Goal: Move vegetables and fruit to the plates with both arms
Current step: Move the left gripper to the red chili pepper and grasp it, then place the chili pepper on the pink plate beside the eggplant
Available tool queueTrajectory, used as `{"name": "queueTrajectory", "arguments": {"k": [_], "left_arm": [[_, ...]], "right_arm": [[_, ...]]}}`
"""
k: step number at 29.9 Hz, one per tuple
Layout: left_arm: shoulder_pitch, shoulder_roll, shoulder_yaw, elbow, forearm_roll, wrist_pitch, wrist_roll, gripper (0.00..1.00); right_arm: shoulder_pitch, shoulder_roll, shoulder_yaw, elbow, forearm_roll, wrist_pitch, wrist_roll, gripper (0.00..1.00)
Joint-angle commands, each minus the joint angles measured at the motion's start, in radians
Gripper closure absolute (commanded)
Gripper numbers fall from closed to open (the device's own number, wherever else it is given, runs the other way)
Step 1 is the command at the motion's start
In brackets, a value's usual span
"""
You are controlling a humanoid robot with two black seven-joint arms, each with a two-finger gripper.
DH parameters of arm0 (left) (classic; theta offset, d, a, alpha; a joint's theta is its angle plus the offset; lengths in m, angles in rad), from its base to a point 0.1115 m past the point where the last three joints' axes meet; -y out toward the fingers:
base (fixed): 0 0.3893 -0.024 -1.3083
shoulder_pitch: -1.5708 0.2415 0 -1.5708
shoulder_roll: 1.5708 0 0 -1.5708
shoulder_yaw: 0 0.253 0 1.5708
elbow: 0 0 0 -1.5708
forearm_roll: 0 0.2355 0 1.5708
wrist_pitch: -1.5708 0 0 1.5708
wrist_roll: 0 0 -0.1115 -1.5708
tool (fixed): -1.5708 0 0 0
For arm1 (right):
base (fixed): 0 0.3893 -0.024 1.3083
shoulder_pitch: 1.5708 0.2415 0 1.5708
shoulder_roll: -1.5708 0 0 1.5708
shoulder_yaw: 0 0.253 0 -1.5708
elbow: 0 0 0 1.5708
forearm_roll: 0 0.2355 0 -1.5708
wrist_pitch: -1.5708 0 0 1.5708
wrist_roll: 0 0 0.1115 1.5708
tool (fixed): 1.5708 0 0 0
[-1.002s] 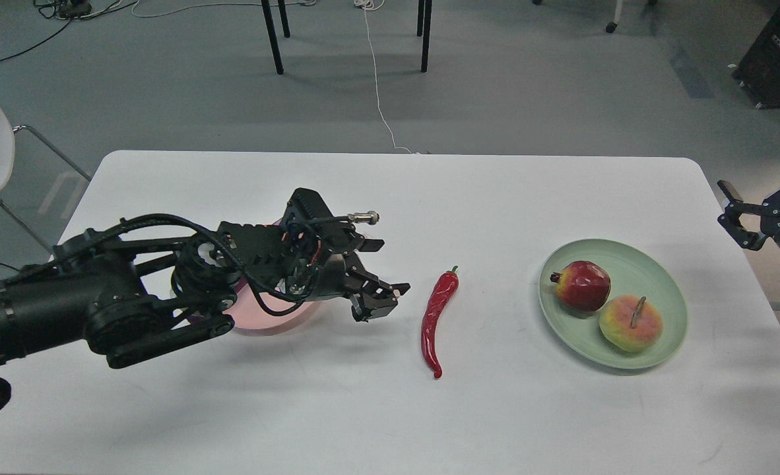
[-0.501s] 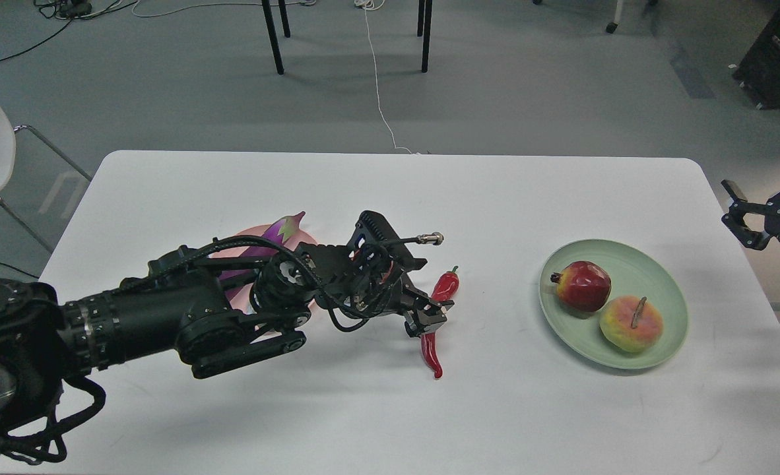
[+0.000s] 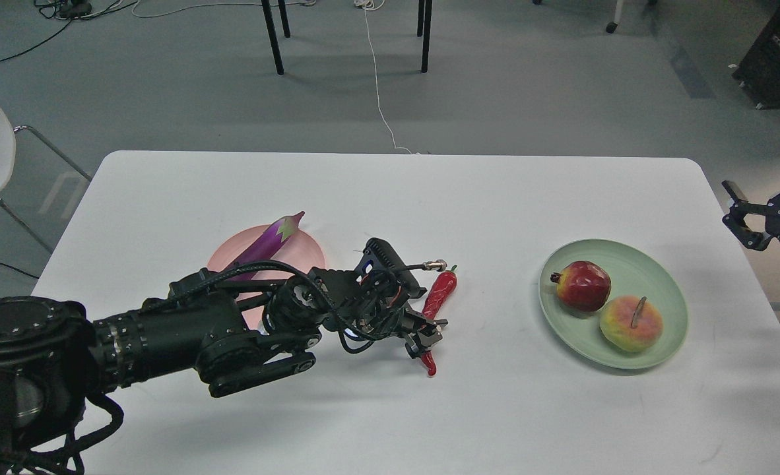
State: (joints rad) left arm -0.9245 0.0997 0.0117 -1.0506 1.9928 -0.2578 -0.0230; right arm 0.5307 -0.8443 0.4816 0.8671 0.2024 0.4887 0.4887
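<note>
**Left arm down on the chili, fruit sitting on green**

The red chili pepper (image 3: 437, 300) lies on the white table (image 3: 495, 198) near the middle, glossy and slightly curved, its green stem pointing away from the robot and its narrow tip toward it. The left gripper (image 3: 424, 338) is low over the chili's lower half, its fingers on either side of the red skin; whether they are actually pinching it cannot be told, since the dark parts run together.

Over to the plates. The pink plate (image 3: 307, 251) sits left of the chili, partly hidden by the left arm, and the purple eggplant (image 3: 266, 243) lies across it with its pale cap poking past the far rim. The green plate (image 3: 654, 264) on the right carries both fruits: the dark red pomegranate (image 3: 583, 285) and the yellow-pink peach (image 3: 631, 323), touching each other.

The right gripper (image 3: 749, 221) hangs off the table's right edge, fingers spread apart and holding nothing.
</note>
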Motion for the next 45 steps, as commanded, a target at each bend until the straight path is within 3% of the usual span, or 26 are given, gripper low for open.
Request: {"name": "queueTrajectory", "arguments": {"k": [1,6,10,18,23,28,37,40,45], "left_arm": [[-0.004,0.0,0.004,0.003,0.0,0.0,-0.002,0.58],[-0.013,0.012,0.002,-0.003,0.012,-0.003,-0.005,0.81],[-0.037,0.055,-0.001,-0.055,0.018,-0.003,-0.003,0.87],[-0.134,0.325,-0.004,-0.301,0.011,-0.066,-0.005,0.88],[-0.122,0.471,0.002,-0.316,0.011,-0.067,-0.034,0.88],[-0.108,0.543,0.017,-0.305,0.014,-0.064,-0.057,0.86],[-0.047,0.557,0.008,-0.299,0.015,-0.06,-0.045,0.48],[-0.054,0.552,-0.001,-0.304,0.012,-0.058,-0.051,0.3],[-0.059,0.558,-0.053,-0.305,-0.024,-0.054,-0.057,0.2]], "right_arm": [[0.0,0.001,0.0,0.0,0.0,0.0,0.0,0.01],[0.0,-0.001,0.0,0.0,0.0,0.0,0.0,0.01],[0.0,-0.002,0.0,-0.002,0.0,0.0,0.0,0.01],[0.002,-0.016,0.0,-0.002,0.0,0.0,0.0,0.01],[0.002,-0.012,0.002,0.003,0.0,0.0,0.0,0.01],[0.002,-0.012,0.0,0.004,0.0,0.0,0.0,0.01],[0.005,-0.019,0.0,0.007,0.0,0.0,0.0,0.01],[0.003,-0.025,0.0,0.007,0.0,0.0,0.0,0.01],[0.003,-0.029,0.002,0.007,0.0,0.0,0.0,0.01]]}}
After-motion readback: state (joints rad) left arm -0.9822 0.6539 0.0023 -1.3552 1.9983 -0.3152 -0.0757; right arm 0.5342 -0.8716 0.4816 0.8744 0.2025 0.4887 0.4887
